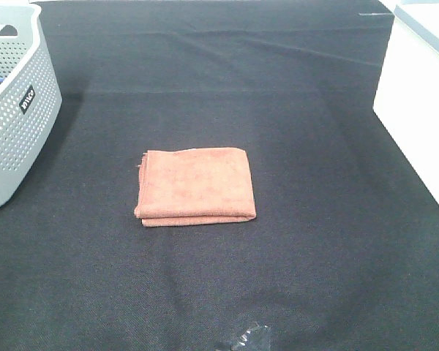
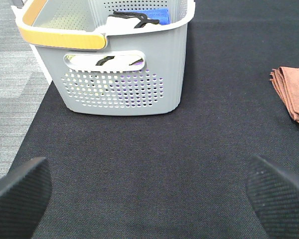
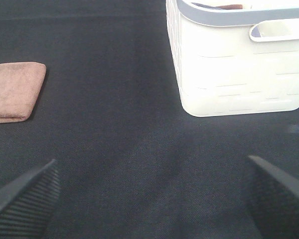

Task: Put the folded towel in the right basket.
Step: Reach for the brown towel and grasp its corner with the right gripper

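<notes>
One towel, folded, flat at centre of worktop, well apart from both baskets. Soft, light, limp; likely best pinched at near edge, through all layers. White right basket: no writing seen. Grey left basket: dark label, unreadable. Both left end effector and right end effector wide, holding nothing.

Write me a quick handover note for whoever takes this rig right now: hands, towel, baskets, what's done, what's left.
Left hand: open, empty, above the black cloth, facing the grey basket.
Right hand: open, empty, facing the white basket.
Folded towel: flat on the cloth, in the middle, between the baskets, untouched.
Done: nothing yet.
Left: grasp the towel, likely with the right hand, carry it to the white basket on the right, release inside.
</notes>
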